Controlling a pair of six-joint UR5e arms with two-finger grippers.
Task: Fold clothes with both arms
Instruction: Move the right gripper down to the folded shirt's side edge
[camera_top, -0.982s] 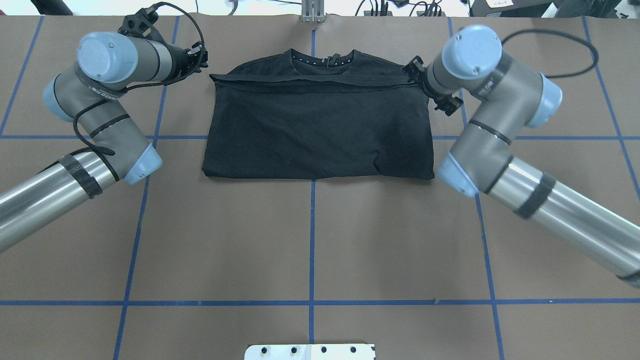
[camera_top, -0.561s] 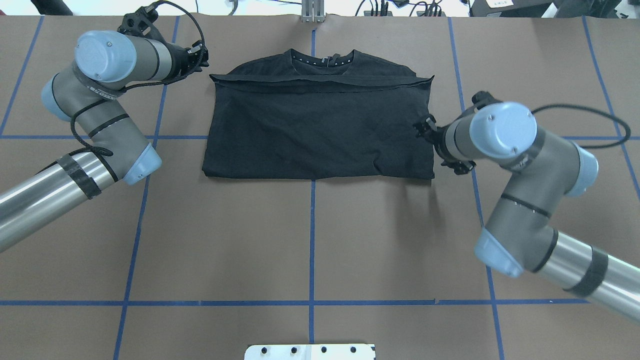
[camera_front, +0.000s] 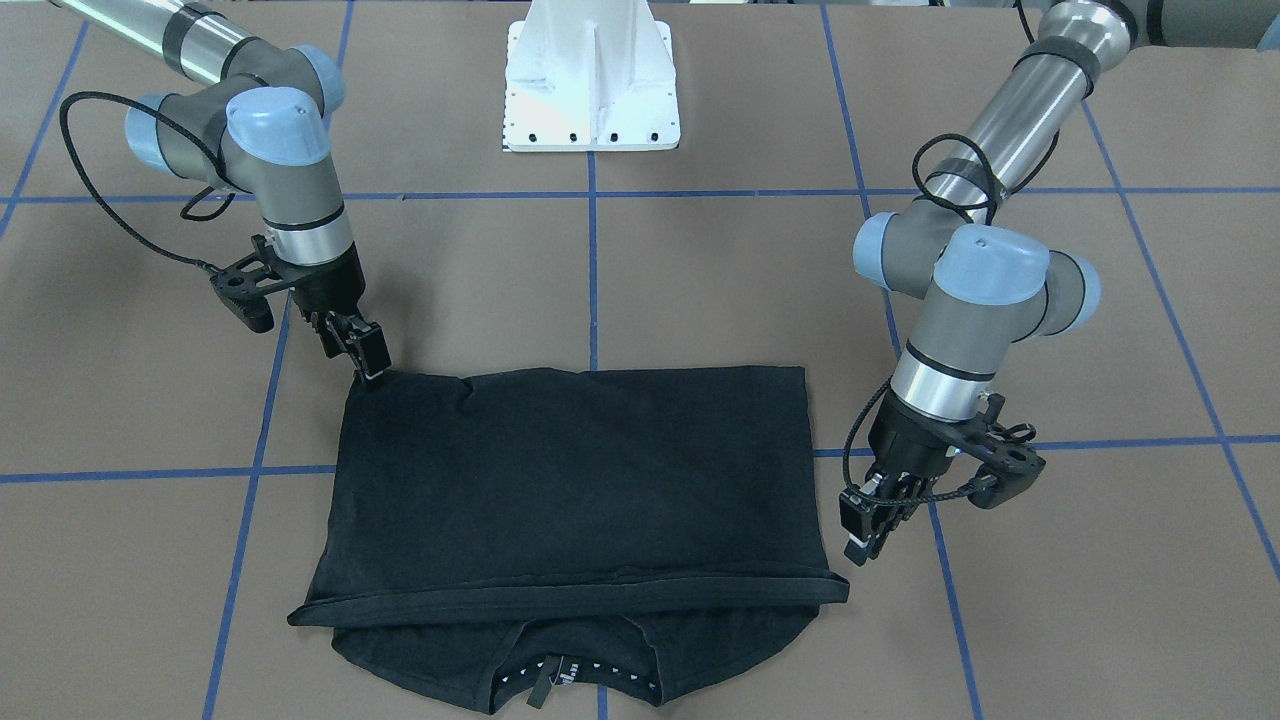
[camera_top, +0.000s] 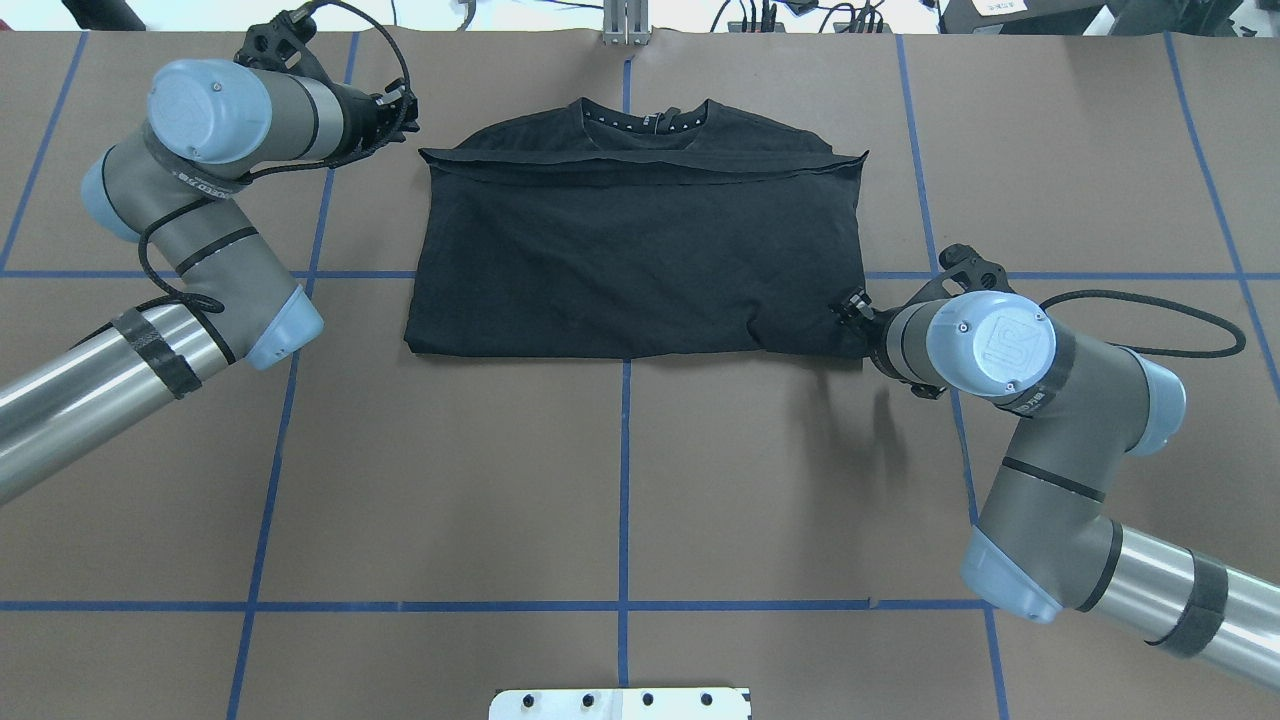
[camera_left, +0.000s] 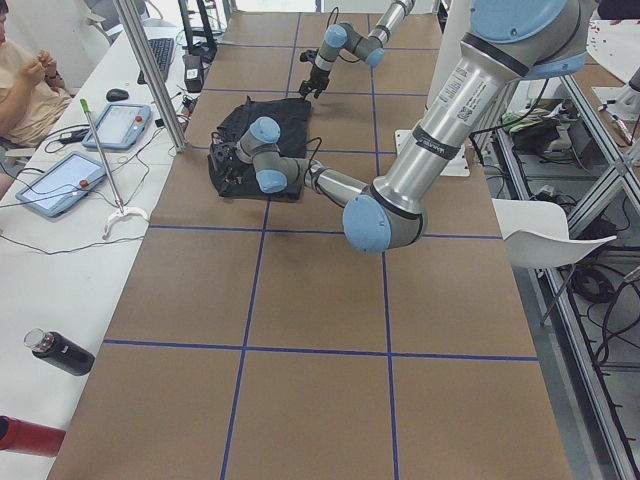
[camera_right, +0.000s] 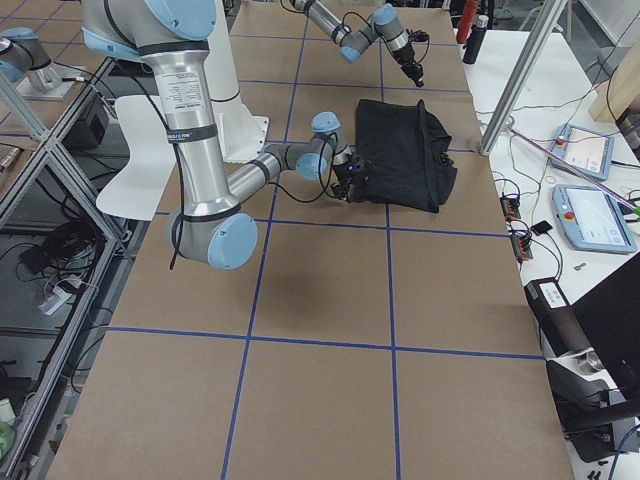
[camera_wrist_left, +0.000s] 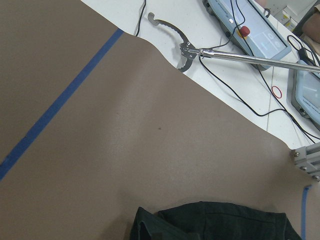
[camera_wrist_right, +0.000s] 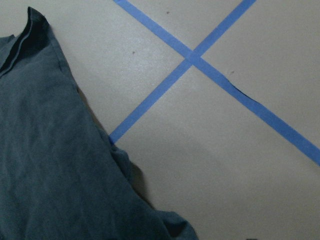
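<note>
The black T-shirt (camera_top: 640, 250) lies flat on the brown table, folded, with its collar at the far side and a folded edge across its upper part. It also shows in the front view (camera_front: 570, 480) and the right wrist view (camera_wrist_right: 50, 165). My left gripper (camera_top: 405, 108) hovers beside the shirt's far-left corner, open and empty; in the front view (camera_front: 862, 540) it is just clear of the cloth. My right gripper (camera_top: 850, 308) is at the shirt's near-right corner; in the front view (camera_front: 368, 365) its tips, wide apart, touch that corner, which lies flat.
The white pedestal base (camera_front: 590, 80) stands at the robot's side of the table. Blue tape lines (camera_top: 624, 480) grid the brown surface. Beyond the far edge a white side table holds tablets and a metal grabber tool (camera_wrist_left: 185, 50). An operator (camera_left: 20, 80) sits there.
My right arm has swung from the shirt's far-right corner back along its right edge to the near-right corner. The left arm has barely moved. The shirt has not shifted.
</note>
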